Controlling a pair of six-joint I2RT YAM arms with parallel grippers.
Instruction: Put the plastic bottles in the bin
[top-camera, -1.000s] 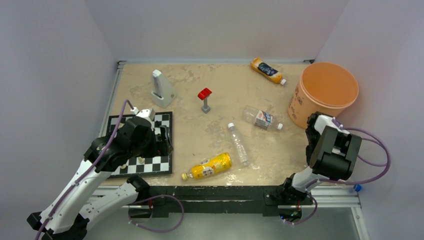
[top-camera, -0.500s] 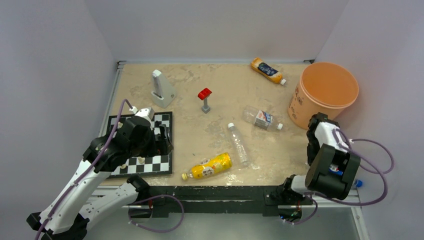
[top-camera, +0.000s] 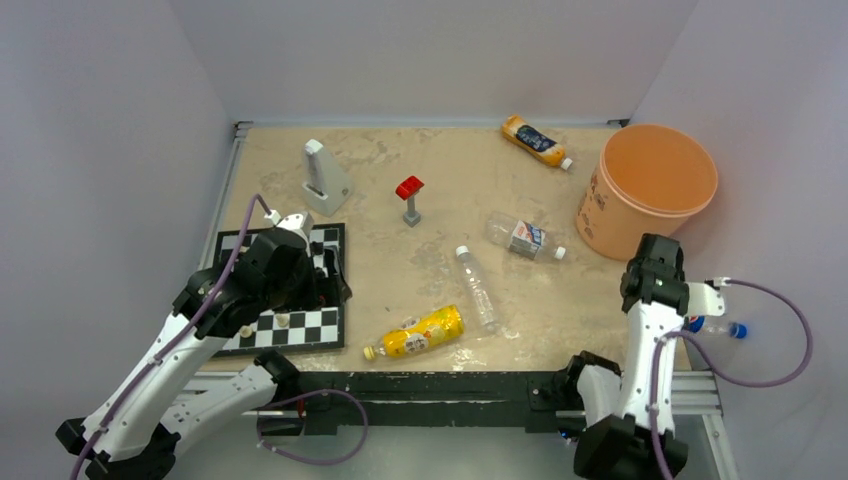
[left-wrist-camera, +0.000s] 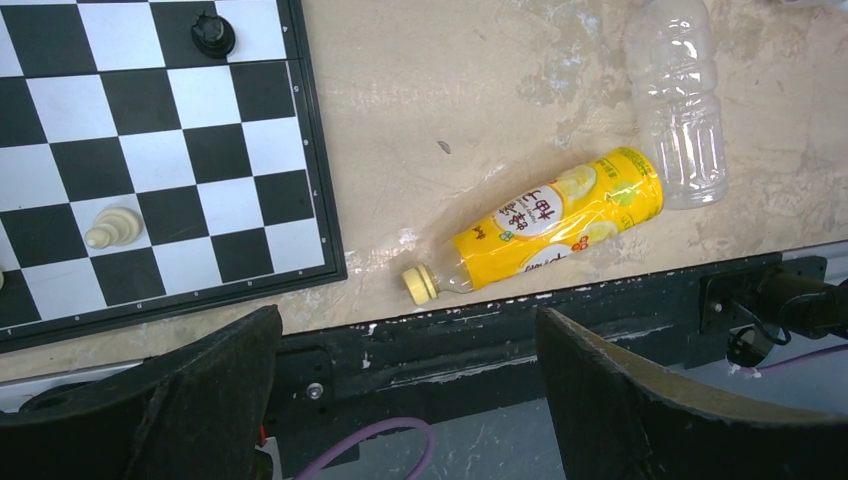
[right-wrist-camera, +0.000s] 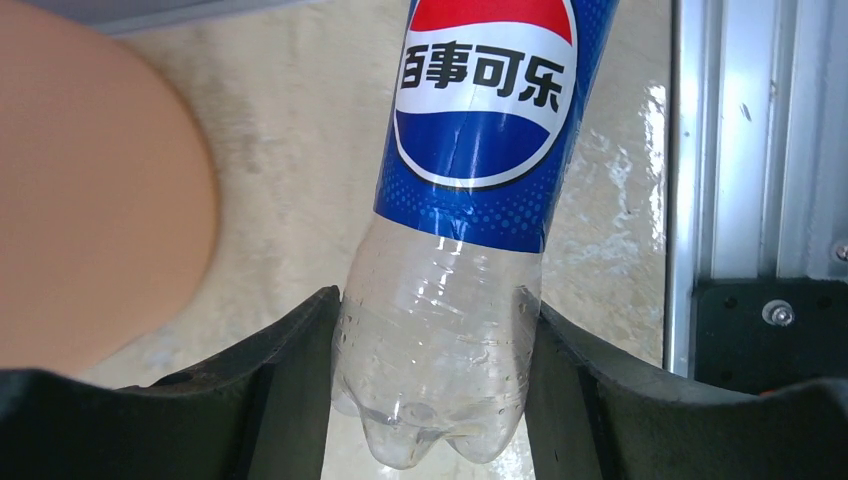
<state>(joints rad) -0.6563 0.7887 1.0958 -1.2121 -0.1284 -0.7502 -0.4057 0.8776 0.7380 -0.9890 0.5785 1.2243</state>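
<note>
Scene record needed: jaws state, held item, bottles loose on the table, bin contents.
right jaws: shut on blue-label bottle, near bin
left jaws: open, empty
loose on table: yellow bottle, slim clear bottle, labelled clear bottle, orange bottle
bin contents: no bottle visible inside

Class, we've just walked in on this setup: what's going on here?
The right gripper is shut on a clear, blue-labelled bottle, held near the peach bin but not over it. The left gripper hangs open and empty by the chessboard, a yellow bottle lying just ahead. That one, a slim clear bottle, a labelled clear bottle and an orange bottle lie on the table; none shows in the bin.
</note>
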